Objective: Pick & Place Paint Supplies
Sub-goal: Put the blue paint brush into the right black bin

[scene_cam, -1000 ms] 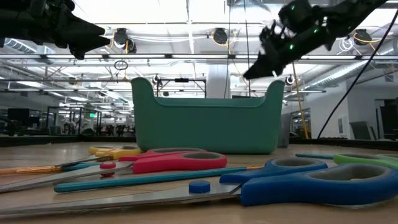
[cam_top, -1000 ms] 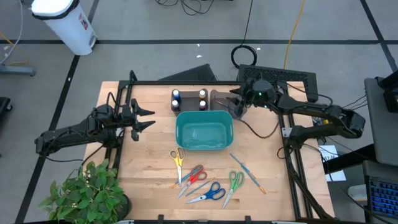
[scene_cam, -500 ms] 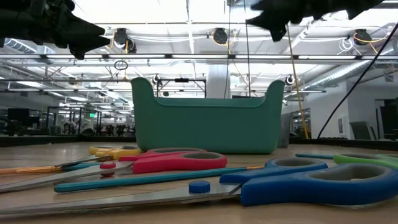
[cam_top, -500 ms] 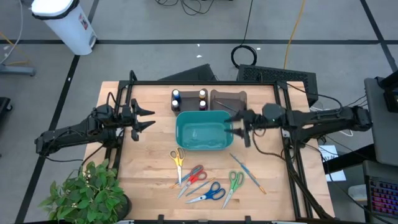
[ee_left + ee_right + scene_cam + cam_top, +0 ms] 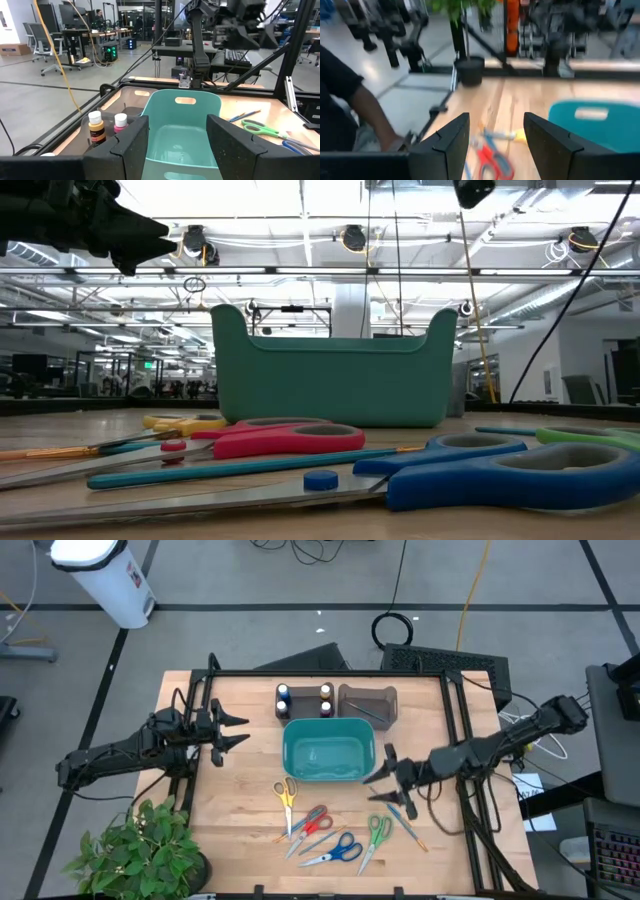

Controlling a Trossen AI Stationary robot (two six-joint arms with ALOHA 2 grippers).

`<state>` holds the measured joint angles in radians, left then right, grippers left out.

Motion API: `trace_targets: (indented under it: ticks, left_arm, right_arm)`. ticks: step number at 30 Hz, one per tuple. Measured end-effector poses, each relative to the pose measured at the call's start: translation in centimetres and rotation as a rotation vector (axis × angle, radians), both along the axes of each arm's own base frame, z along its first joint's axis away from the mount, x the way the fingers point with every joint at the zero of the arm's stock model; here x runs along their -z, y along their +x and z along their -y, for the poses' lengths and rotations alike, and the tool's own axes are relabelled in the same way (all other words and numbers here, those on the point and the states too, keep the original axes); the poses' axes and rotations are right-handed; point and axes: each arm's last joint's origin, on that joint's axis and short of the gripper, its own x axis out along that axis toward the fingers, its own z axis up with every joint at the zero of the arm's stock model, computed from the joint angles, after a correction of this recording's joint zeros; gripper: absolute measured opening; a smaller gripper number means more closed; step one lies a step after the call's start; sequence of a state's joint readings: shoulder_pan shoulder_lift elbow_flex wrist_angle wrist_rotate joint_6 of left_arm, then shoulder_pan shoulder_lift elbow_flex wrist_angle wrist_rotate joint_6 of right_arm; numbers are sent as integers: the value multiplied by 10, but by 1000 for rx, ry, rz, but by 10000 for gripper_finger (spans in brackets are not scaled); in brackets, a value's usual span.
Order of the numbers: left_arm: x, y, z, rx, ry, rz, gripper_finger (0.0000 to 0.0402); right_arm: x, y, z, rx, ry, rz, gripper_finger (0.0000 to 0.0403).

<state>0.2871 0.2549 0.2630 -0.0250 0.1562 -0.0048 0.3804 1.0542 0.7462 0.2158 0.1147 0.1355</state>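
Bin [image 5: 328,749]: teal. Table [image 5: 240,790]: light wood grain. Paint bottles [image 5: 304,700]: coloured bodies, white caps. Scissors: yellow pair [image 5: 286,794], red pair [image 5: 312,820], blue pair [image 5: 340,850], green pair [image 5: 377,832]. Paintbrush [image 5: 400,823]: blue with orange end. Plant [image 5: 135,850]: green leaves. Tray [image 5: 367,703]: dark brown.

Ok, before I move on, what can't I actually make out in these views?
- Paint bottles: hidden in the low view behind the teal bin.
- Right end effector: cut off by the low view's top edge.
- Scissors: blurred in the right wrist view.
- Bottle labels: too small from above.
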Motion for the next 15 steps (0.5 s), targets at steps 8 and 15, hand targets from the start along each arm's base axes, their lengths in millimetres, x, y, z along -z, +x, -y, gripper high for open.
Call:
trace_targets:
  ticks: [8,15]
  left_arm:
    - [0,0,0,0,0,0,207]
    - [0,0,0,0,0,0,207]
  right_arm:
    - [28,-5,-39,103,52,-375,183]
    - [68,-21,-46,311,164,-759,183]
